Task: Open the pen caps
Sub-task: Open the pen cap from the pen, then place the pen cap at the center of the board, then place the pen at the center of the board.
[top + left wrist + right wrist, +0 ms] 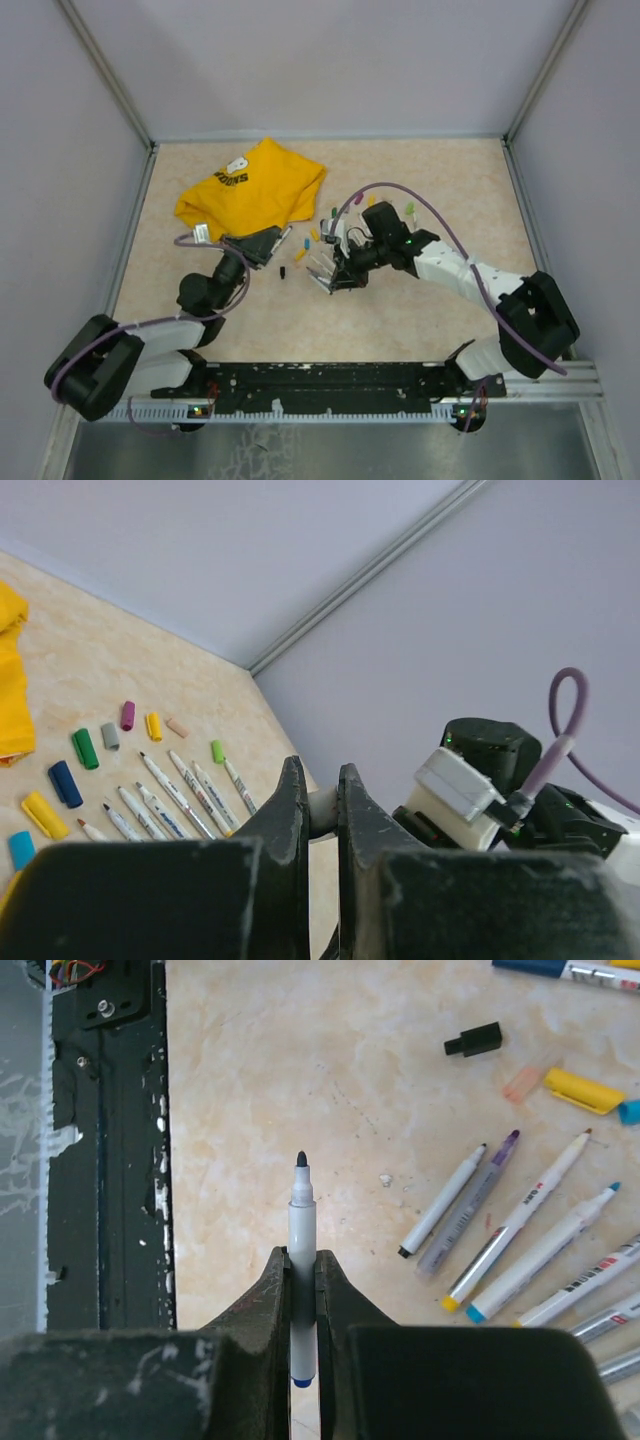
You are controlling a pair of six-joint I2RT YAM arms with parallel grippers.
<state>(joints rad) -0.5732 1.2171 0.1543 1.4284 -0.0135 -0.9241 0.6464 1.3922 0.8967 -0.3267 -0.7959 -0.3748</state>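
The right gripper point(302, 1260) has its jaws clamped on the barrel of one pen point(302, 1215). It holds the pen over the bench point(460, 180), nearer the arm bases than the yellow T-shirt point(250, 190) and toward the right arm's side of it. The pen's dark tip is bare, so I count this one as opened. The left gripper point(321, 780), just beside the T-shirt's near edge, has its jaws almost together on a pale stub point(322, 810). I cannot tell whether that is a cap or a barrel end.

The step in hand looks like the close of one uncapping. Next, I judge, the bare pen should be laid with the other pens point(178, 793) on the T-shirt's right-arm side. Then a capped one must be found; a barrel at the top edge of the right wrist view seems to wear a blue cap point(530, 966).

Only the right wrist view shows the bare tip. The left wrist view best spreads out the loose pen caps point(85, 748) by colour. The top view alone places both arms against the T-shirt.
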